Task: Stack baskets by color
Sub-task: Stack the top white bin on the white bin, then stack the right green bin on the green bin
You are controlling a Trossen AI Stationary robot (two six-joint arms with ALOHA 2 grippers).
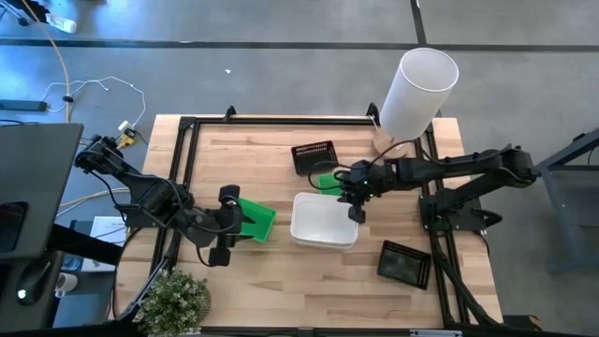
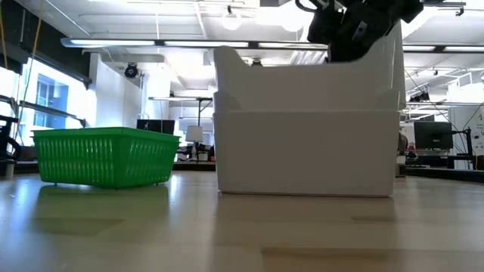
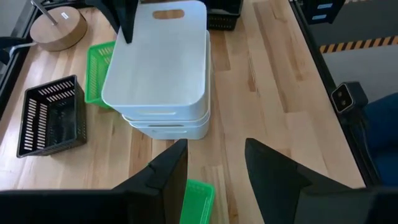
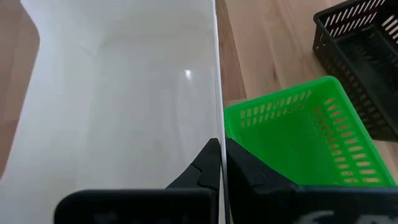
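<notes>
A stack of white baskets (image 1: pixel 323 225) stands mid-table, and my right gripper (image 4: pixel 222 163) is shut on the top one's rim. One green basket (image 1: pixel 257 221) rests on its base left of the stack (image 2: pixel 106 155). My left gripper (image 3: pixel 214 158) hangs open above it, touching nothing. A second green basket (image 4: pixel 298 137) sits on the table just beyond the stack. One black mesh basket (image 1: pixel 313 157) stands farther back and another (image 1: pixel 404 262) at the near right. My right gripper pinches the top white basket's side rim (image 4: pixel 217 127) near its far right corner, one finger inside the basket and one outside. The fingers (image 2: pixel 352 34) slant down from the table's right. The basket sits upright, nested in the white ones beneath.
A tall white cylinder on a wooden base (image 1: pixel 416 94) stands at the far right corner. A potted plant (image 1: pixel 173 300) sits at the near left corner. Bare wood lies along the near edge and at the far left. A black frame runs around the table.
</notes>
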